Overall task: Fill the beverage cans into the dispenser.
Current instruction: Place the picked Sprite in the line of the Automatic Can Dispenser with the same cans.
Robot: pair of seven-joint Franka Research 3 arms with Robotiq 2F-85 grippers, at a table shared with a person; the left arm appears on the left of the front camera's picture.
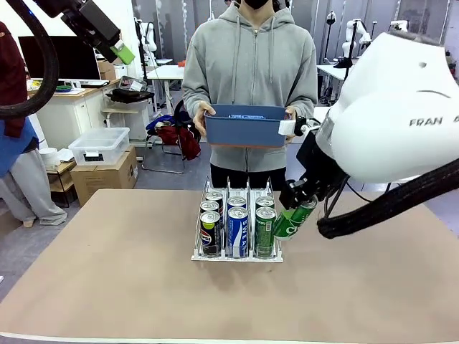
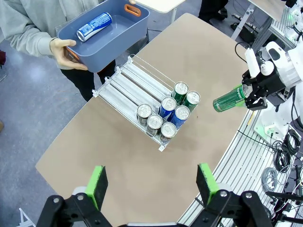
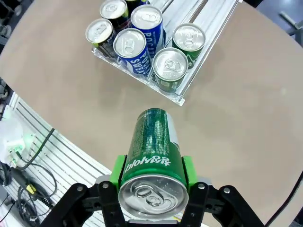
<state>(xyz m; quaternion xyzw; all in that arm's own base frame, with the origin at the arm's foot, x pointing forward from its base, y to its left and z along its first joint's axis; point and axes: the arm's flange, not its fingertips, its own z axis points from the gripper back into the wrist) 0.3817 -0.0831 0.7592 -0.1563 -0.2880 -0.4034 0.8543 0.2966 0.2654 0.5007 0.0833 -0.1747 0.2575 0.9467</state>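
**Front view:** The right claw (image 1: 300, 206) is seen clamped on a green can (image 1: 292, 221). The can is held tilted above the table (image 1: 107, 272), just off the right front corner of the rack (image 1: 237, 257). The rack is set at the table's middle, and seven cans (image 1: 237, 231) are lined up in it at the near end: three black on the left, two blue in the centre, two green on the right. The left claw (image 1: 118, 49) is raised high at the upper left. A blue bin (image 1: 246, 125) is held at the far side by a person in a grey hooded top.

**Left wrist view:** The left claw (image 2: 151, 184) is shown spread wide above the table (image 2: 109, 142), with nothing between its green pads. The rack (image 2: 132, 80) is seen below it, the seven cans (image 2: 168, 116) packed at the end away from the person. The blue bin (image 2: 118, 45) is gripped by the person's hand (image 2: 61, 49), and a blue can (image 2: 94, 26) is seen lying on its side in it. Off to one side, the green can (image 2: 229, 99) is held by the right claw (image 2: 248, 92), apart from the rack.

**Right wrist view:** The green can (image 3: 151, 142) is pictured pinched around its body by the right claw (image 3: 152, 172), its silver top turned to the camera. Beyond it, across a strip of table (image 3: 246, 118), the seven cans (image 3: 130, 47) are seen upright in the rack (image 3: 194, 78).
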